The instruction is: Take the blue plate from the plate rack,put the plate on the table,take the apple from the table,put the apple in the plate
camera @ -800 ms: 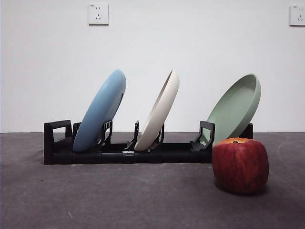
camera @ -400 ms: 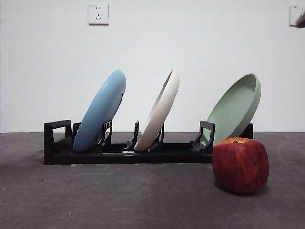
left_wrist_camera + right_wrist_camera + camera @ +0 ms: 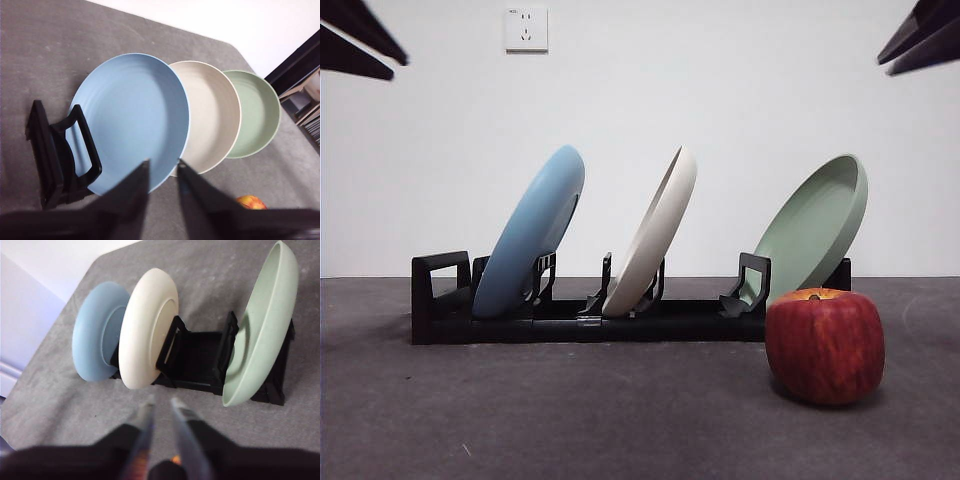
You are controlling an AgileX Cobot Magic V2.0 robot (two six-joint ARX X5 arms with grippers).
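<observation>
The blue plate (image 3: 530,235) leans in the left slot of the black plate rack (image 3: 440,300). It also shows in the left wrist view (image 3: 130,120) and the right wrist view (image 3: 92,337). The dark-red apple (image 3: 825,345) stands on the table (image 3: 570,410) in front of the rack's right end. My left gripper (image 3: 162,167) hovers high above the blue plate's rim, empty, its jaws a narrow gap apart. My right gripper (image 3: 161,402) hovers high in front of the rack, empty, with a narrow gap too. Both show only as black tips in the front view's top corners.
A cream-white plate (image 3: 655,235) leans in the rack's middle slot and a sage-green plate (image 3: 815,230) in the right slot, just behind the apple. The rack's block handle (image 3: 50,160) is at the blue plate's end. A white wall stands behind.
Black arm tips have come into both top corners of the front view. The plates, rack and apple have not moved.
</observation>
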